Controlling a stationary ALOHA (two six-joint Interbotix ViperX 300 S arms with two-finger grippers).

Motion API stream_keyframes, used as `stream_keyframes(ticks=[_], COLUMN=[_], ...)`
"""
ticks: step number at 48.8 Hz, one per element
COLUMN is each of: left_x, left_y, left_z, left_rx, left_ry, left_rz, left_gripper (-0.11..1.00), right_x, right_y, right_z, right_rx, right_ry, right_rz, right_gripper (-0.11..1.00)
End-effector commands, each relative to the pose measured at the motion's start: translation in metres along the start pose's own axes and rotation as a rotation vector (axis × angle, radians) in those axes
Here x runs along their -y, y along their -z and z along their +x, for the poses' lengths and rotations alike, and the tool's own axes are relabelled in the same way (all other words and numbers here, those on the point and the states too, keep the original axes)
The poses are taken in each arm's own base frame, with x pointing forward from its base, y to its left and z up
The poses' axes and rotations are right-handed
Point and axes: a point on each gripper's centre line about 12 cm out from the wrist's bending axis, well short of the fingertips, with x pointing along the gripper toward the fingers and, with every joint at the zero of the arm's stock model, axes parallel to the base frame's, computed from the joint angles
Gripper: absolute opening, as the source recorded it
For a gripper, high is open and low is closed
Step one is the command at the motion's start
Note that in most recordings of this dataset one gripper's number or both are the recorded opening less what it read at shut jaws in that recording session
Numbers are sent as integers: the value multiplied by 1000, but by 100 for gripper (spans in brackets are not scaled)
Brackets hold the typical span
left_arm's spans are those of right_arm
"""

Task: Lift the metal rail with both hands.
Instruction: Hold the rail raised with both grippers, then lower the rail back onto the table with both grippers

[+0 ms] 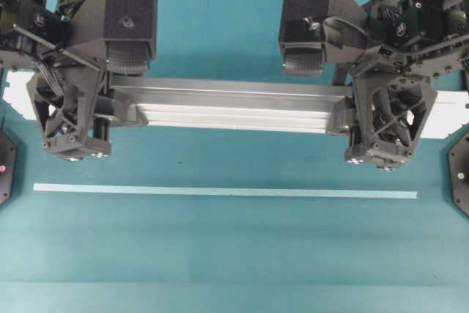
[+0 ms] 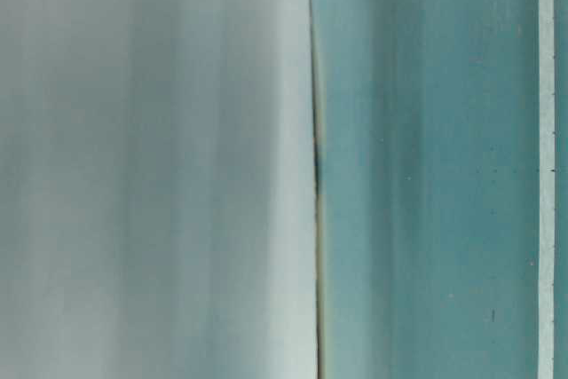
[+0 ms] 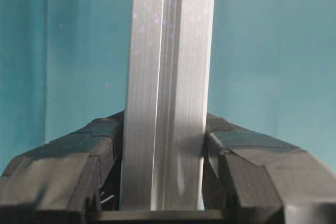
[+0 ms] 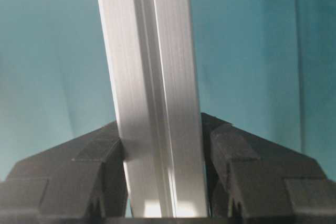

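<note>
1 metal rail (image 1: pixel 227 106), 1 tape strip (image 1: pixel 224 192), and 2 claws: left claw (image 1: pixel 77 111), right claw (image 1: pixel 385 119).

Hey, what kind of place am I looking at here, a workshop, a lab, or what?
Most likely a robotics lab bench: two black robot arms, left gripper and right gripper, hold a metal rail over a plain teal table marked with a pale tape strip.

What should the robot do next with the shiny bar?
Probably lower both ends together, slowly and level. The left hand and the right hand each already squeeze an end of the rail, so lowering evenly should keep it from tilting or slipping.
</note>
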Motion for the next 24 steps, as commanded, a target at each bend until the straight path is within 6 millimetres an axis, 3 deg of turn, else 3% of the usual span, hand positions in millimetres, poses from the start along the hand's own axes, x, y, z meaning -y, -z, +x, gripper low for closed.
stream_keyframes(ticks=[1, 12, 24], left_x=[-6, -6, -7], left_y=[-7, -1, 21], left_z=[-17, 2, 42], left_rx=[52, -6, -93], left_ry=[-12, -13, -18], left_rz=[-13, -11, -20], left_gripper=[36, 36, 36], right_x=[-1, 5, 11], right_y=[-3, 0, 11], right_z=[-6, 12, 54], right_rx=[30, -2, -15], right_ry=[-8, 1, 7], right_rz=[22, 30, 45], right_gripper=[39, 39, 39])
